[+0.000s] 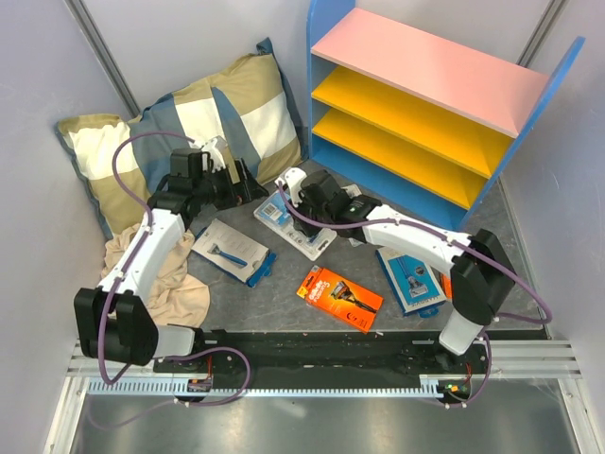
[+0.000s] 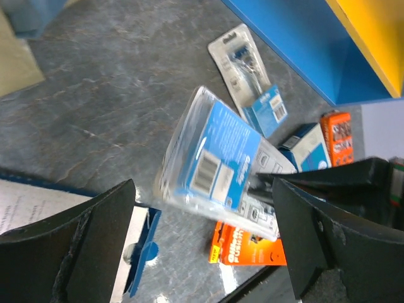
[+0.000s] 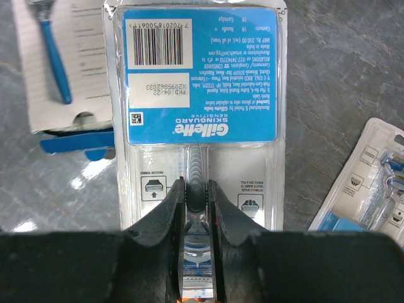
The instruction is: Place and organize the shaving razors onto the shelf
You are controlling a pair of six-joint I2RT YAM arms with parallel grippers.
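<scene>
one blister pack [image 3: 202, 82] of shaving razors sat pinched in the right gripper [image 3: 196, 189], whose fingers stood narrow and clamped on the clear plastic at the pack's near end, the barcode side of its blue card facing the wrist camera. from the left wrist view that pack hung tilted, clear of the grey table [image 1: 284, 293], between the two arms. the left gripper [image 1: 236, 180] held nothing, its fingers [image 2: 69, 252] spread wide, with the raised pack framed in the gap between them but apart from both. a second blister pack [image 2: 249, 76] lay flat on the table, nearer the blue foot of the shelf [image 1: 319, 57]. a white box [image 1: 232, 251] picturing a blue razor lay beside the left arm, an orange box [image 1: 340, 298] lay near the middle front, and a blue and white box [image 1: 411, 279] lay partly under the right arm. all four lay on the table in front of the shelf, which stood at the back right with a pink top board and two yellow-orange boards below. a checked pillow [image 1: 189, 132] lay in the back left corner, with a beige cloth [image 1: 180, 284] bunched just in front of it.
</scene>
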